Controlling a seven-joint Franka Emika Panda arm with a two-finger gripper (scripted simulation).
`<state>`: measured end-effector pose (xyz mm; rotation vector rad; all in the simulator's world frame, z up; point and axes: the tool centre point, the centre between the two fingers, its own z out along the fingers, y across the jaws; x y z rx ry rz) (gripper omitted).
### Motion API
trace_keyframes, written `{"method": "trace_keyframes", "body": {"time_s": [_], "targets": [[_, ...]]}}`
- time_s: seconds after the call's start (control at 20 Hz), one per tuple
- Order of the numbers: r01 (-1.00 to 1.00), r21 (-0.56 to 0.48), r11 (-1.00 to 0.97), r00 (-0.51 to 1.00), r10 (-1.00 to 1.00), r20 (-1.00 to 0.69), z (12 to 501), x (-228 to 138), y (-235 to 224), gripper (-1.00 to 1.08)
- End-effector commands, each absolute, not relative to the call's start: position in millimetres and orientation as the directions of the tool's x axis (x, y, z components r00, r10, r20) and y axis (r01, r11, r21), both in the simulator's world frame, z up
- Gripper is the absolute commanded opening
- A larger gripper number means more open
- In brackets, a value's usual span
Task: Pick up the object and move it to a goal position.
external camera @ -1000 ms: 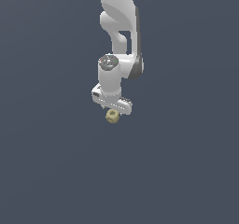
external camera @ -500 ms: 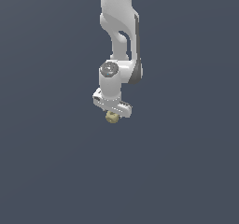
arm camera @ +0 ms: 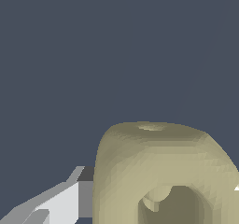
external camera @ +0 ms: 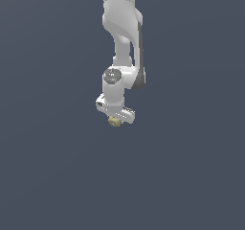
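Note:
The object is a tiny pale yellow-beige cube with rounded corners. In the exterior view it sits right under the white hand of my arm, between the fingers of my gripper. In the wrist view the object fills the near part of the picture and shows a dark hole in its face. One grey-white finger presses against its side; the other finger is hidden behind it. My gripper is shut on the object.
A plain dark grey-blue surface fills the rest of both views. No other objects or edges show.
The arm and gripper have shifted slightly down onto the object, which has stayed in place.

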<state>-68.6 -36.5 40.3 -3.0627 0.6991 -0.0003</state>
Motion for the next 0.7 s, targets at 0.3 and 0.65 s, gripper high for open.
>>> {"method": "trace_keyframes", "body": {"time_s": [0.3,0.65], "targets": [[-0.434,0.0,-0.901,0.901,-0.434,0.0,39.4,-68.7,-36.9,-1.0],[-0.434,-0.001,-0.901,0.901,-0.434,0.0,47.0,-62.1,-29.8,-1.0]]}}
